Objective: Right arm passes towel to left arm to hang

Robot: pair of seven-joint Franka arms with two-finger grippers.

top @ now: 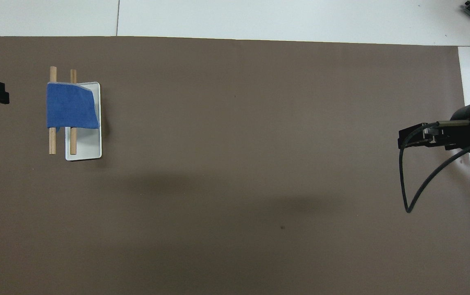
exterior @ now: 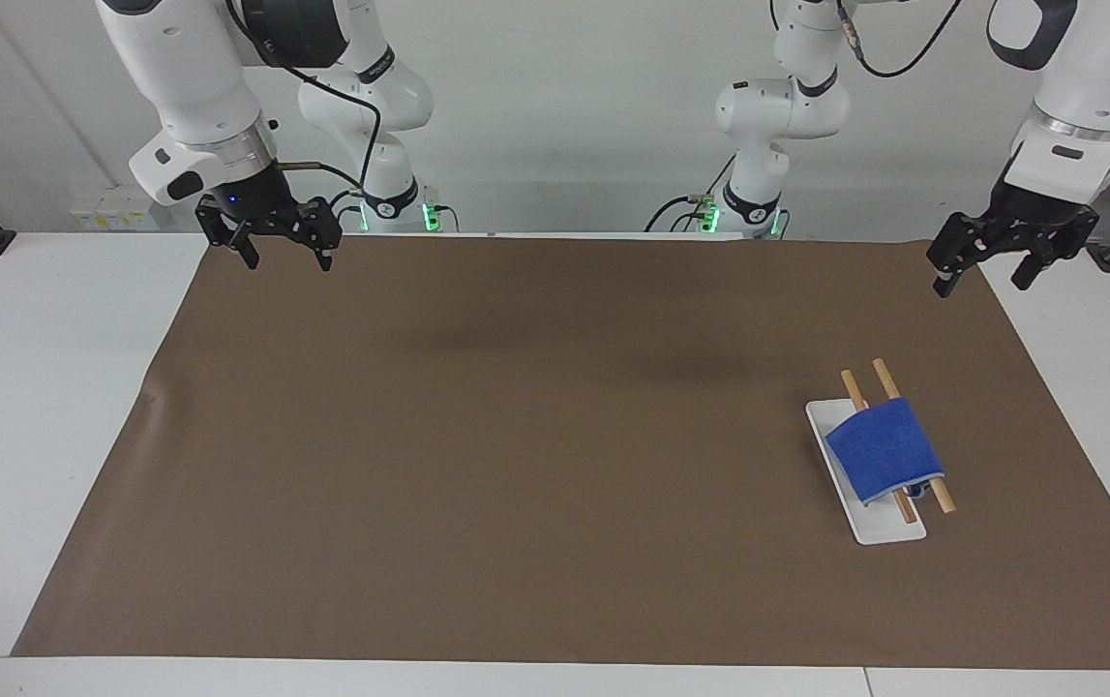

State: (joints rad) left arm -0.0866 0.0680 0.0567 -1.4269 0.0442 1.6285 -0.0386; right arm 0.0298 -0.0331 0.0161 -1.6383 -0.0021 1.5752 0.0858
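Well apart from both grippers, the small bright-blue folded towel (exterior: 884,450) (top: 71,105) hung draped over 2 parallel wooden dowels (exterior: 911,436) (top: 52,140) standing on a white rectangular tray base (exterior: 869,523) (top: 86,144), at the left arm's end of the brown paper table mat (exterior: 516,436) (top: 239,164). The dowels and the tray's long axis ran roughly straight toward and away from the robots; the towel spanned across both dowels. Neither pair of jaws touched it. The left arm's black gripper (exterior: 985,274) hovered empty over the mat's corner nearest the robots, fingers spread apart. The right arm's black gripper (exterior: 288,258) hung over the mat's other near corner, fingers likewise spread and holding nothing.
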